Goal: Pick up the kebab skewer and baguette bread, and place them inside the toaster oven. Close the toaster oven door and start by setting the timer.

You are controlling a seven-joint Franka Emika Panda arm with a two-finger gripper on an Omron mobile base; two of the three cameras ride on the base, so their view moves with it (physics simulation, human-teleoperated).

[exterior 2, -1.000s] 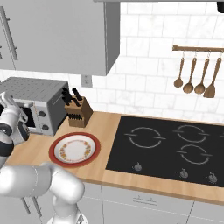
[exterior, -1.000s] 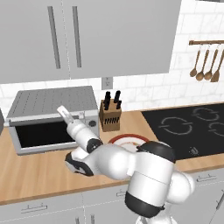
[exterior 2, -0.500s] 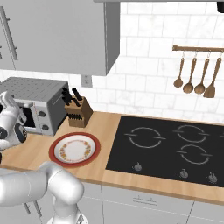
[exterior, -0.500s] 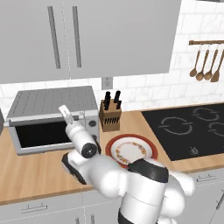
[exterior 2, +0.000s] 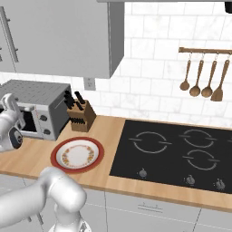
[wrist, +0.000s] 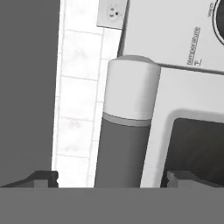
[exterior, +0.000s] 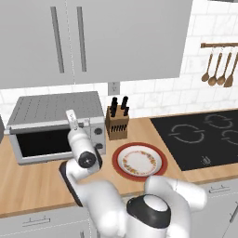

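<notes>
The toaster oven (exterior: 51, 109) stands at the left end of the counter, and its door (exterior: 42, 142) sits upright against the front with the dark window facing out. My gripper (exterior: 71, 116) is up at the door's top right corner, beside the knob panel (exterior: 97, 132). In the hand view the gripper (wrist: 113, 178) is open. Its fingertips (wrist: 43, 177) stand on either side of the end of the door's bar handle (wrist: 127, 127) without pinching it. The kebab skewer and the baguette bread are hidden from view.
An empty red-rimmed plate (exterior: 138, 160) lies on the counter right of the oven. A knife block (exterior: 117, 123) stands behind it by the wall. The black cooktop (exterior: 204, 135) takes up the right side, with wooden utensils (exterior 2: 201, 77) hanging above it.
The gripper has stayed at the oven door's top edge. The arm's lower links have swung a little to the left behind it.
</notes>
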